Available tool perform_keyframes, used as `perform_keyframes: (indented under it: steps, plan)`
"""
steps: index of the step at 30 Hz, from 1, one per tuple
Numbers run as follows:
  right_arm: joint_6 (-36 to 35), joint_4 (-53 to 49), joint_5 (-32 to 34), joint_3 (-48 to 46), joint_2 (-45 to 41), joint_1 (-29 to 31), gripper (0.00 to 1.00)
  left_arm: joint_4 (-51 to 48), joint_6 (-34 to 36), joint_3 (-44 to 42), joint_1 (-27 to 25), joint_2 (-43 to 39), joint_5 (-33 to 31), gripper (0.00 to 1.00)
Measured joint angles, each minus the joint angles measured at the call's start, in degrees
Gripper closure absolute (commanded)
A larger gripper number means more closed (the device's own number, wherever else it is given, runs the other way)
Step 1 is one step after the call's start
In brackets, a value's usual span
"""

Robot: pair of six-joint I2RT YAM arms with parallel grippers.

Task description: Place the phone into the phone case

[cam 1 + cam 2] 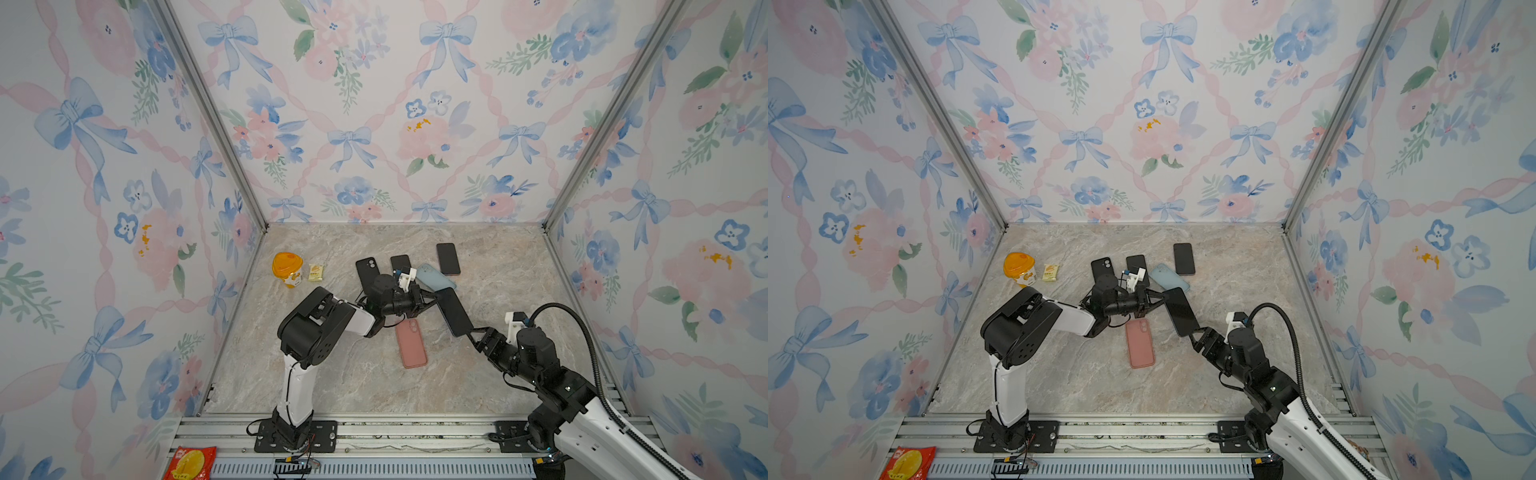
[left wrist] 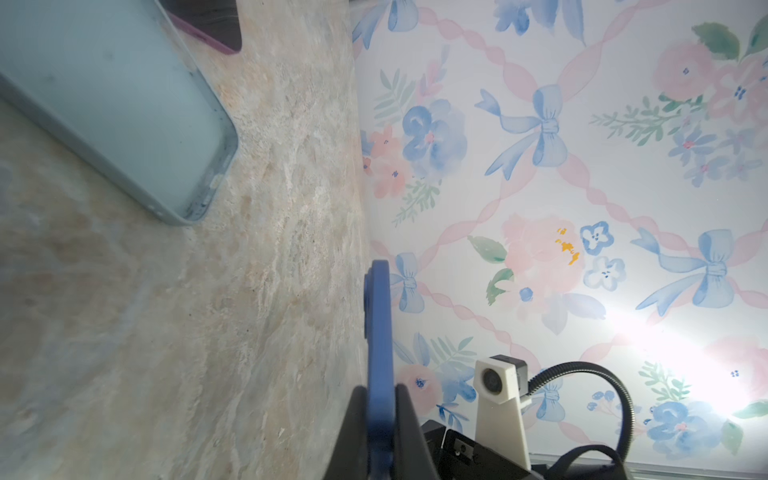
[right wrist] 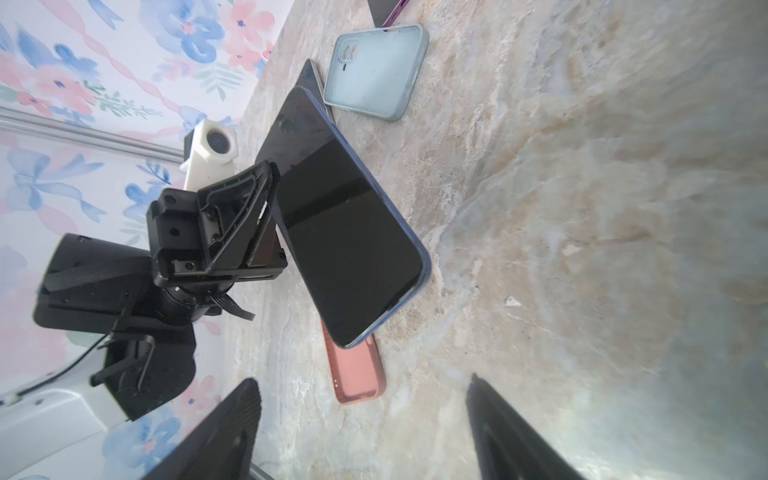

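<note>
Beside the flat pink case, the left gripper clamps tight on the blue-edged phone, held tilted above the table; the right gripper, jaws wide and empty, sits by the phone's near end.

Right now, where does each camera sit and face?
Top views: high in front, facing down toward the back wall; both arms show.
Left wrist: behind the left pincer shut on the blue phone, facing the right arm.
Right wrist: rides behind the open right pincer, facing that phone.
Both wrist views share the light blue case.
</note>
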Motion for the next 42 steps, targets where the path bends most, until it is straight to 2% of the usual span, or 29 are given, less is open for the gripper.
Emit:
perform_keyframes:
  steps: [8,13,18,23,36,42]
  plan:
    - [6.91,15.08,-2.25,-3.96,1.84,-1.16,0.27,4.04,-4.92,-3.54,0.02,-2.91,-3.5,1.0]
    - [9.42,25.59,-2.78,-5.2,8.04,-1.22,0.32,7.52,-7.69,-4.81,0.02,-3.65,-4.98,1.0]
    - [11.21,35.04,-3.8,-5.79,16.22,-1.31,0.44,9.29,-9.64,-6.23,0.02,-4.26,-5.86,1.0]
    - [12.15,42.45,-4.44,-5.86,20.98,-1.77,0.51,11.13,-11.34,-6.34,-0.02,-4.26,-6.27,1.0]
    - [11.72,45.7,-5.03,-5.88,20.85,-4.55,0.65,13.86,-12.96,-8.11,-0.04,-4.26,-6.62,1.0]
    - [11.65,45.66,-5.01,-5.88,20.87,-4.48,0.76,14.75,-13.14,-8.13,-0.02,-4.26,-6.67,1.0]
